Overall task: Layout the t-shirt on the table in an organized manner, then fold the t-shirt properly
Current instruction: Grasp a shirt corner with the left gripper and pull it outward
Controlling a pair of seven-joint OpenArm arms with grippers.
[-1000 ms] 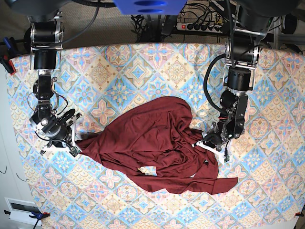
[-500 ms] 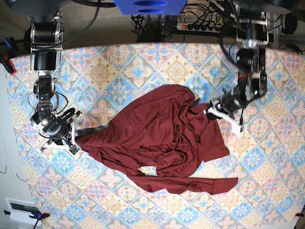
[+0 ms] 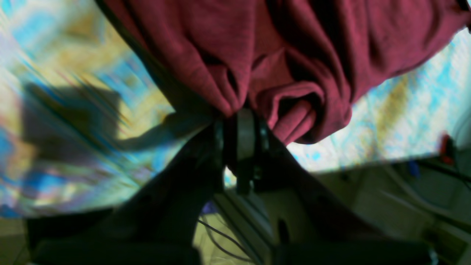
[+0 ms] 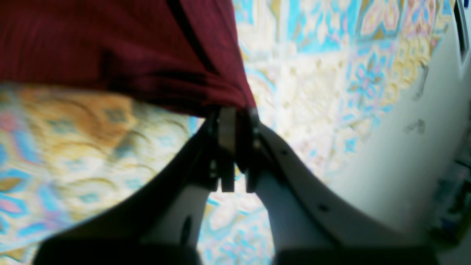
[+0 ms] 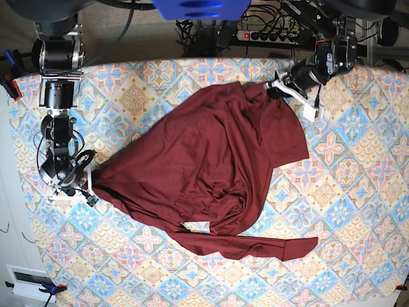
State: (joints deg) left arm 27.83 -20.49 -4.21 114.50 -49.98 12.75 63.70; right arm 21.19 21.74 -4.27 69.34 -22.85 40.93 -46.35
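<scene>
Up at the far edge of the table [image 5: 160,70], the left gripper [image 5: 276,86] is pinched on a bunched fold of the t-shirt [image 5: 204,166]; the left wrist view shows its jaws pressed together with maroon cloth [image 3: 279,66] gathered and rolled right at the tips [image 3: 244,121], the fabric hanging in soft ridges away from them. That view is blurred, so the patterned cloth beneath reads only as streaks of blue and yellow.

Over at the table's other side, the right gripper [image 5: 89,185] is clamped on the opposite corner of the garment. Its wrist camera shows the two jaws drawn close [image 4: 235,114] with a taut maroon edge [image 4: 121,55] caught between them — the knit pulled into tight horizontal creases just above the tips, the tiled surface [image 4: 331,73] bright beyond.

Between the two grips the t-shirt is stretched diagonally across the table's middle, a broad maroon sheet running from the corner held near the table's side edge up to the corner lifted at its far edge. Nearer the table's front edge the cloth is still rumpled: folds bunch together, a small gap shows the tile pattern through, and one long sleeve [image 5: 275,246] lies flat, trailing out toward the left arm's side of the table.
</scene>
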